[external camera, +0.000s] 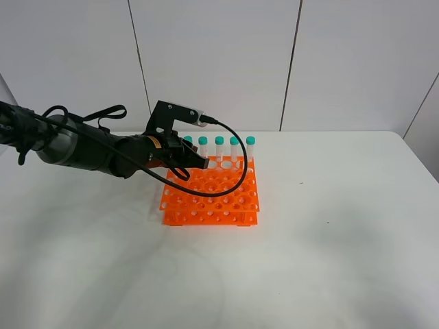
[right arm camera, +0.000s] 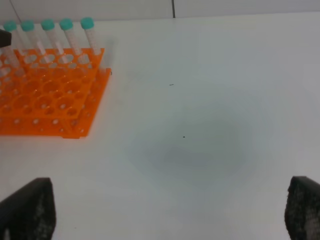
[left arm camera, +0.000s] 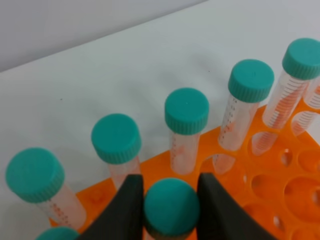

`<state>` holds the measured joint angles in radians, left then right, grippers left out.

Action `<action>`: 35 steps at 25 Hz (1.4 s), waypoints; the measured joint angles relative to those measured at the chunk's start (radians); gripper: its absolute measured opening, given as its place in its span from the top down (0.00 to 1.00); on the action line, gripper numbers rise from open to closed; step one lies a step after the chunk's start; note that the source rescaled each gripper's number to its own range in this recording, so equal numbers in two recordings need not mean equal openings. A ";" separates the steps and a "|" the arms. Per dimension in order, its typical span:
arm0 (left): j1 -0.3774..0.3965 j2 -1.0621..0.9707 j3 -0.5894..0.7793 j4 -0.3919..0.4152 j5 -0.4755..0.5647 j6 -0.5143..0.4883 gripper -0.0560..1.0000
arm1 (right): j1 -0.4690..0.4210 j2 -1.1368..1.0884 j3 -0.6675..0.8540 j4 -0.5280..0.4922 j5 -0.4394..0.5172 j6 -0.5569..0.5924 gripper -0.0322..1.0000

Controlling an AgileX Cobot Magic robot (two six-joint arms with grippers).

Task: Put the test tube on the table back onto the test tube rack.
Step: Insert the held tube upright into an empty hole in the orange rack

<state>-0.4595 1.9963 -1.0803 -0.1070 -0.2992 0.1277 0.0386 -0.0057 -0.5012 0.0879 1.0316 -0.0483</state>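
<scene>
My left gripper (external camera: 197, 162) hangs over the back left part of the orange test tube rack (external camera: 212, 195). In the left wrist view its two dark fingers (left arm camera: 127, 207) are shut on the teal cap of the test tube (left arm camera: 171, 207), held upright just in front of the back row. The tube's lower end is hidden, so I cannot tell if it sits in a hole. Several matching tubes (left arm camera: 186, 112) stand in the rack's back row (external camera: 219, 147). My right gripper (right arm camera: 170, 212) is open and empty, off to the right of the rack (right arm camera: 50, 100).
The white table (external camera: 329, 240) stretches wide around the rack. A black cable (external camera: 236, 161) loops from the left wrist camera over the rack. The rack's front rows of holes (left arm camera: 300, 190) stand empty.
</scene>
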 joint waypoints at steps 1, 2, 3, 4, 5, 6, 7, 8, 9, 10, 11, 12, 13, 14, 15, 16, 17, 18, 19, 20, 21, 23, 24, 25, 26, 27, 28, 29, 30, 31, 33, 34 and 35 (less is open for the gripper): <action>0.000 0.000 0.002 0.000 0.000 -0.006 0.94 | 0.000 0.000 0.000 0.000 0.000 0.000 0.00; 0.000 0.000 0.003 -0.001 -0.002 -0.011 0.92 | 0.000 0.000 0.000 0.000 0.000 0.000 0.00; 0.000 0.000 0.003 -0.001 -0.002 -0.016 0.89 | 0.000 0.000 0.000 0.000 0.000 0.000 0.00; 0.000 0.000 0.004 -0.001 -0.002 -0.020 0.83 | 0.000 0.000 0.000 0.000 0.000 0.000 0.00; 0.000 0.000 0.005 -0.001 -0.002 -0.020 0.75 | 0.000 0.000 0.000 0.000 0.000 0.000 0.00; 0.000 0.000 0.007 -0.001 -0.002 -0.021 0.68 | 0.000 0.000 0.000 0.000 0.000 0.000 0.00; 0.000 0.000 0.007 -0.001 -0.002 -0.022 0.59 | 0.000 0.000 0.000 0.000 0.000 0.000 0.00; 0.000 0.000 0.007 -0.001 -0.002 -0.023 0.52 | 0.000 0.000 0.000 0.000 0.000 0.000 0.00; 0.000 -0.001 0.007 -0.001 -0.001 -0.023 0.46 | 0.000 0.000 0.000 0.000 0.000 0.000 0.00; 0.000 -0.002 0.007 -0.001 -0.001 -0.023 0.43 | 0.000 0.000 0.000 0.000 0.000 0.000 0.00; 0.000 -0.006 0.007 -0.001 -0.001 -0.023 0.40 | 0.000 0.000 0.000 0.000 0.000 0.000 0.00; 0.000 -0.012 0.007 -0.001 0.000 -0.023 0.39 | 0.000 0.000 0.000 0.000 0.000 0.000 0.00; 0.000 -0.015 0.007 -0.001 0.000 -0.023 0.37 | 0.000 0.000 0.000 0.000 0.000 0.000 0.00; 0.000 -0.021 0.007 -0.001 0.000 -0.023 0.37 | 0.000 0.000 0.000 0.000 0.000 0.000 0.00; 0.000 -0.026 0.007 -0.001 0.000 -0.024 0.36 | 0.000 0.000 0.000 0.000 0.000 0.000 0.00; 0.000 -0.031 0.007 -0.001 0.000 -0.025 0.36 | 0.000 0.000 0.000 0.000 0.000 0.000 0.00; 0.000 -0.038 0.007 -0.001 0.000 -0.026 0.36 | 0.000 0.000 0.000 0.000 0.000 0.000 0.00; 0.000 -0.049 0.007 -0.001 0.000 -0.027 0.36 | 0.000 0.000 0.000 0.000 0.000 0.000 0.00; 0.000 -0.060 0.007 -0.001 0.001 -0.027 0.36 | 0.000 0.000 0.000 0.000 0.000 0.000 0.00; 0.000 -0.071 0.007 -0.001 0.001 -0.027 0.36 | 0.000 0.000 0.000 0.000 0.000 0.000 0.00; 0.000 -0.086 0.007 -0.001 0.002 -0.027 0.36 | 0.000 0.000 0.000 0.000 0.000 0.000 0.00; 0.000 -0.118 0.008 -0.001 0.006 -0.027 0.36 | 0.000 0.000 0.000 0.000 0.000 0.000 0.00; 0.000 -0.130 0.008 -0.001 0.015 -0.027 0.36 | 0.000 0.000 0.000 0.000 0.000 0.000 0.00; 0.004 -0.142 0.003 -0.001 0.035 -0.027 0.36 | 0.000 0.000 0.000 0.000 0.000 0.000 0.00; 0.009 -0.153 -0.007 -0.001 0.069 -0.027 0.35 | 0.000 0.000 0.000 0.000 0.000 0.000 0.00; 0.019 -0.158 -0.022 -0.001 0.115 -0.027 0.35 | 0.000 0.000 0.000 0.000 0.000 0.000 0.00; 0.030 -0.164 -0.041 -0.001 0.160 -0.027 0.33 | 0.000 0.000 0.000 0.000 0.000 0.000 0.00; 0.045 -0.165 -0.058 -0.001 0.221 -0.027 0.30 | 0.000 0.000 0.000 0.000 0.000 0.000 0.00; 0.061 -0.165 -0.078 -0.001 0.280 -0.023 0.25 | 0.000 0.000 0.000 0.000 0.000 0.000 0.00; 0.080 -0.165 -0.094 -0.001 0.337 -0.019 0.21 | 0.000 0.000 0.000 0.000 0.000 0.000 0.00; 0.116 -0.165 -0.108 0.000 0.421 0.002 0.12 | 0.000 0.000 0.000 0.000 0.000 0.000 0.00; 0.136 -0.167 -0.110 0.000 0.458 0.007 0.10 | 0.000 0.000 0.000 0.000 0.000 0.000 0.00; 0.155 -0.170 -0.110 0.000 0.490 0.011 0.09 | 0.000 0.000 0.000 0.000 0.000 0.000 0.00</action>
<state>-0.3050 1.8262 -1.1907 -0.1070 0.1912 0.1388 0.0386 -0.0057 -0.5012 0.0879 1.0316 -0.0483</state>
